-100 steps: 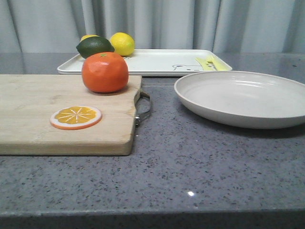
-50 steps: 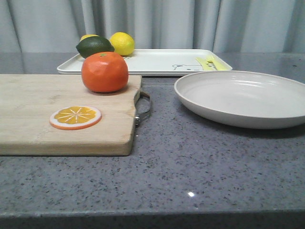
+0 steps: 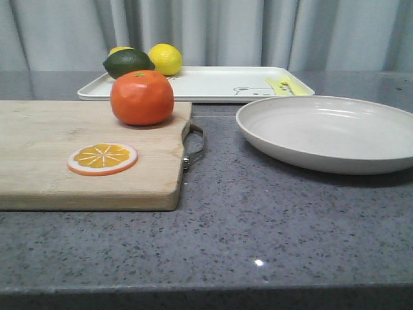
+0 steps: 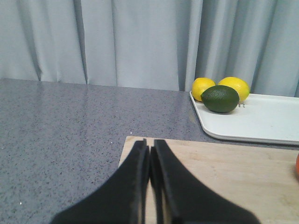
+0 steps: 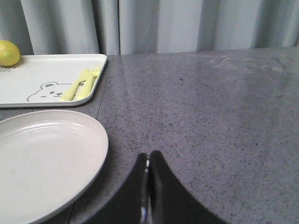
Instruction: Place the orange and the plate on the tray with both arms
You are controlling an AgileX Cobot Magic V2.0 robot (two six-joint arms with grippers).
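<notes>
**Nothing grabbed yet, both arms moving but still short of their targets**

The orange (image 3: 142, 97) sits on the cutting board (image 3: 45, 155), at its far right corner, with an orange slice (image 3: 102, 159) nearer the camera at about 7 o'clock from it. The plate (image 3: 329, 132) rests on the desk (image 3: 258, 219) off at 3 o'clock from the orange, and the tray (image 3: 213, 84) lies behind both at 12 o'clock, with a lime (image 3: 129, 62) and lemon (image 3: 166, 59) on its left end.

The left end effector (image 4: 150, 161) is pinched closed with nothing in it, hovering over the board; the right end effector (image 5: 149, 170) is closed and empty too, just beside the plate's rim.

I'd say open both wide first. Take the orange around its middle and grip the plate by the rim, then land each on the bare middle of the tray, away from the fruit.

The front view shows no arms at all; only the wrist views show them
</notes>
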